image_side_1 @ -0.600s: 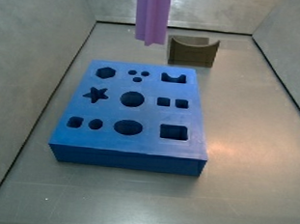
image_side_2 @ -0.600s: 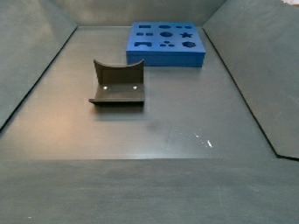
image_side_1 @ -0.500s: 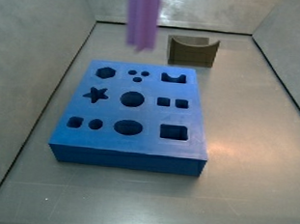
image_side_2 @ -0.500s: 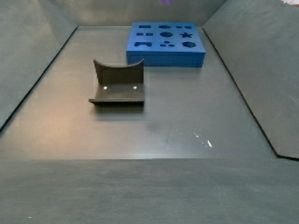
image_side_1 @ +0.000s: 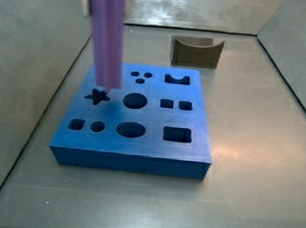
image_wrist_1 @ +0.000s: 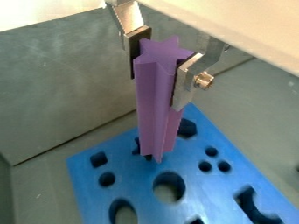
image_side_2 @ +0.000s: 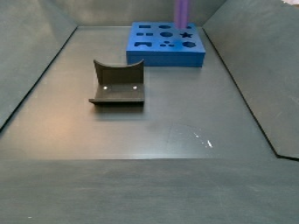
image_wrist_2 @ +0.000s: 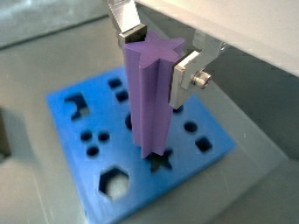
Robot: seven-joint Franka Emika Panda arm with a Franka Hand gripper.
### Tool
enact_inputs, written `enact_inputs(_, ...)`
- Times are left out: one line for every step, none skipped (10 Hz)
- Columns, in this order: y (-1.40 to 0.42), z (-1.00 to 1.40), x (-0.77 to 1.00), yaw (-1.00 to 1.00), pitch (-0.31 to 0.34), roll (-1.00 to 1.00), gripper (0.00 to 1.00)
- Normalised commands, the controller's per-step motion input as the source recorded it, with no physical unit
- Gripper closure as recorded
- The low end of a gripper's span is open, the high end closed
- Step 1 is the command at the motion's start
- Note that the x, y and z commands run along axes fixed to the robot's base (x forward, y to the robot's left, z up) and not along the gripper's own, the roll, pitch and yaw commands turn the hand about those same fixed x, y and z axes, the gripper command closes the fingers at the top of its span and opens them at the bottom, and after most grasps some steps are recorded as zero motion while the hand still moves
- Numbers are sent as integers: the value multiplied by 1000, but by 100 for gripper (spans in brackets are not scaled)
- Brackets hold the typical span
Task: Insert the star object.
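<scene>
- A grey floor (image_side_2: 152,131) carries the blue block (image_side_2: 166,54) at the far end.
- The brown curved piece (image_side_2: 117,84) rests nearer, well apart.
- The gripper (image_wrist_1: 159,61) hangs above the block.

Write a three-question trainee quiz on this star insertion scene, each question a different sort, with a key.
1. True or false: the gripper holds the star object upright.
2. The star object's lower end is at which hole of the blue block? A) square B) star C) round
3. Fill in: the brown curved piece lies ____ the blue block.

Key: 1 true; 2 B, seen in a wrist view and a side view; 3 apart from.
</scene>
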Motion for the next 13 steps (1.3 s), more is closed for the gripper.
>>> enact_inputs(0, -349, -346, 246, -41, 23, 100)
enact_inputs(0, -209, -34, 51, 0, 0, 100)
enact_inputs(-54, -211, 0, -43, 0, 0, 100)
enact_inputs(-77, -231, 0, -94, 0, -19, 100)
enact_inputs(-146, -214, 0, -103, 0, -7, 100)
enact_inputs(-183, -243, 37, -126, 0, -63, 100)
enact_inputs(-160, -266, 23, -180, -21, -180, 100)
enact_inputs(-151, -300, 20, -114, -20, -131, 100)
enact_inputs(-63, -597, 43, -20, -34, -123, 100)
enact_inputs(0, -914, 0, -6, -79, -99, 100)
enact_inputs(-17, -1000, 0, 0, -87, 0, 100)
enact_inputs(-26, -1000, 0, 6, -100, 4, 100)
enact_inputs(-183, -740, -229, 51, -256, 0, 100)
